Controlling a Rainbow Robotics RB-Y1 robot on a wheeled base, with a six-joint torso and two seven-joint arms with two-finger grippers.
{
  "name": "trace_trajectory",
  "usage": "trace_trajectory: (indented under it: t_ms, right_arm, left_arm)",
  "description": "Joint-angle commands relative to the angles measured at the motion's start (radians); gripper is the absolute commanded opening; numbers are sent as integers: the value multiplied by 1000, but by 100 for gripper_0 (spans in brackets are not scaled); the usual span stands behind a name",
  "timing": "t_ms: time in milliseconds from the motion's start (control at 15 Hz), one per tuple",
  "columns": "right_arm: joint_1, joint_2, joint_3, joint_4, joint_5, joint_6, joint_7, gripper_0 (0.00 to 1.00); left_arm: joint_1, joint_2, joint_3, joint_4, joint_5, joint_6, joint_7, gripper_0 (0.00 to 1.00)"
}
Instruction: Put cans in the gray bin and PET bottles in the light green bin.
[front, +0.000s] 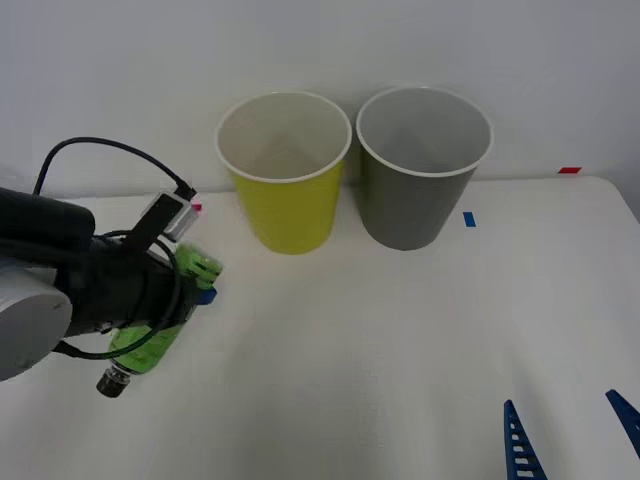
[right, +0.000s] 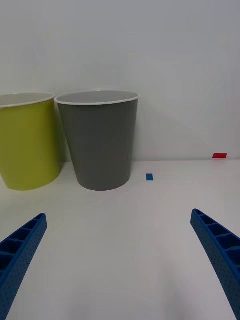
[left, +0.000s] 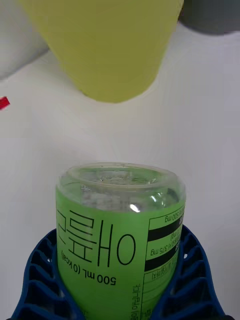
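My left gripper (front: 195, 290) is shut on the PET bottle (front: 165, 325), a slim bottle with a bright green label, held tilted above the table's left side with its dark cap (front: 112, 382) toward me. In the left wrist view the PET bottle (left: 120, 235) sits clamped between the blue fingers (left: 37, 280), its base pointing at the light green bin (left: 107, 45). The light green bin (front: 285, 170) and the gray bin (front: 422, 165) stand side by side at the back. My right gripper (front: 570, 435) is open at the front right, facing the gray bin (right: 100, 140).
A blue tape mark (front: 469, 219) lies right of the gray bin, and a red mark (front: 569, 171) sits at the far right edge. A white wall stands just behind the bins. White table (front: 380, 340) stretches between the grippers and the bins.
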Motion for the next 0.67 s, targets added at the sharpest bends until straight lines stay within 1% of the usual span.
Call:
trace_trajectory:
  t_ms: [67, 200, 267, 400, 533, 667]
  right_arm:
    - [0, 0, 0, 0, 0, 0, 0, 100]
    - [0, 0, 0, 0, 0, 0, 0, 100]
    - [0, 0, 0, 0, 0, 0, 0, 100]
    - [0, 0, 0, 0, 0, 0, 0, 100]
    - [0, 0, 0, 0, 0, 0, 0, 100]
    - [0, 0, 0, 0, 0, 0, 0, 100]
  left_arm:
    - [48, -25, 133, -120, 81, -12, -14, 0]
    - [54, -50, 211, -169, 138, -12, -17, 0]
    - [54, -67, 260, -195, 183, -12, -23, 0]
    - [51, -90, 339, -196, 232, -13, -35, 0]
    - [43, -113, 395, -196, 252, -21, -41, 0]
    - [-6, -113, 438, -196, 264, -20, -46, 0]
